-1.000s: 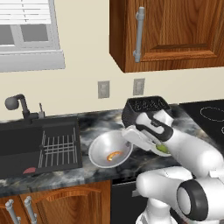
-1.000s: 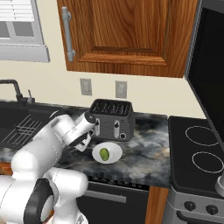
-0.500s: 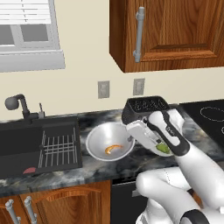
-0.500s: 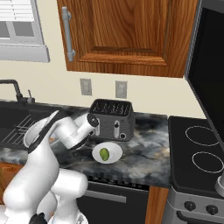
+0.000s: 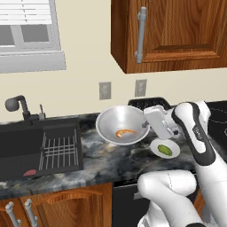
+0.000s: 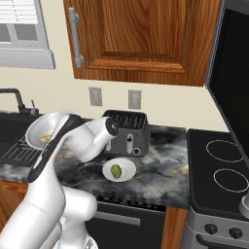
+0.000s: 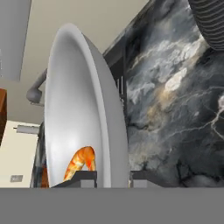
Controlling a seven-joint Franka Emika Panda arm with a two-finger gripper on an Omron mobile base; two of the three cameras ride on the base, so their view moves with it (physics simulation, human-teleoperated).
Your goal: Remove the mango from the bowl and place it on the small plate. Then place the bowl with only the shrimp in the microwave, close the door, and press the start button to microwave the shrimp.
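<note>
My gripper point(image 5: 147, 124) is shut on the right rim of the grey bowl point(image 5: 120, 122), holding it in the air above the counter, tilted toward the camera. An orange shrimp point(image 5: 124, 132) lies in the bowl. In the hand view the bowl point(image 7: 76, 105) stands edge-on between the fingertips point(image 7: 83, 177), with the shrimp point(image 7: 78, 162) low inside it. The green mango point(image 5: 165, 150) rests on the small white plate point(image 5: 156, 144) on the counter, just below and right of the gripper. From the right base view the mango point(image 6: 116, 170) sits on the plate point(image 6: 127, 167), and the bowl point(image 6: 44, 129) is partly hidden by my arm.
A black toaster point(image 6: 127, 132) stands behind the plate. The dark sink point(image 5: 40, 146) with a dish rack and faucet point(image 5: 17, 106) lies to the left. A stove point(image 6: 221, 168) is on the right, a wooden cabinet point(image 5: 173, 33) above, and a dark panel point(image 6: 233, 73) hangs at the upper right.
The bowl with the shrimp has risen off the counter in my gripper and now hangs higher. The mango and plate have not moved.
</note>
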